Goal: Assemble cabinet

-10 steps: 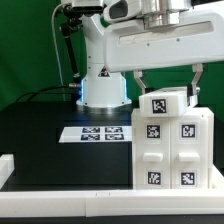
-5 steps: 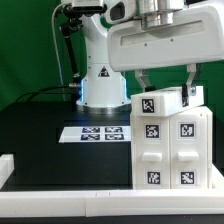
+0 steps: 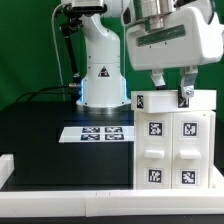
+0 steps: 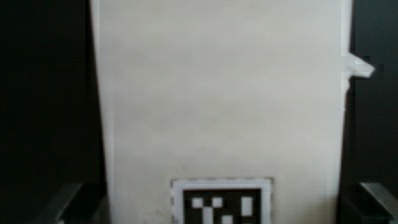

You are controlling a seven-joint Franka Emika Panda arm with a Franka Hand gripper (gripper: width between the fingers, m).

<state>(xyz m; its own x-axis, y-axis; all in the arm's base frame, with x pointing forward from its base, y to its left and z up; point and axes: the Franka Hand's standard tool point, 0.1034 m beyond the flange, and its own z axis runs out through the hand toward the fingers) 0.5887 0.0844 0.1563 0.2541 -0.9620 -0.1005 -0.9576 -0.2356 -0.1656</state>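
The cabinet (image 3: 172, 150), a tall white box with tagged drawer fronts, stands at the exterior view's right. Its white top panel (image 3: 200, 100) lies level but a little askew on the top of the box and carries a small tag near one end. My gripper (image 3: 172, 88) hangs straight above it, one silver finger (image 3: 186, 92) down at each long side of the panel. In the wrist view the panel (image 4: 217, 100) fills the middle, with a tag close to the camera. The gripper (image 4: 217, 205) straddles it, with dark fingertips (image 4: 63, 203) just outside its edges, shut on it.
The marker board (image 3: 98, 132) lies flat on the black table (image 3: 40, 140), left of the cabinet. A white raised rim (image 3: 60, 190) runs along the table's front and left. The arm's base (image 3: 100, 85) stands behind the marker board.
The top panel was askew on the box; it still lies a little askew on it. The wrist has swung round, with the fingers still at the panel's sides.
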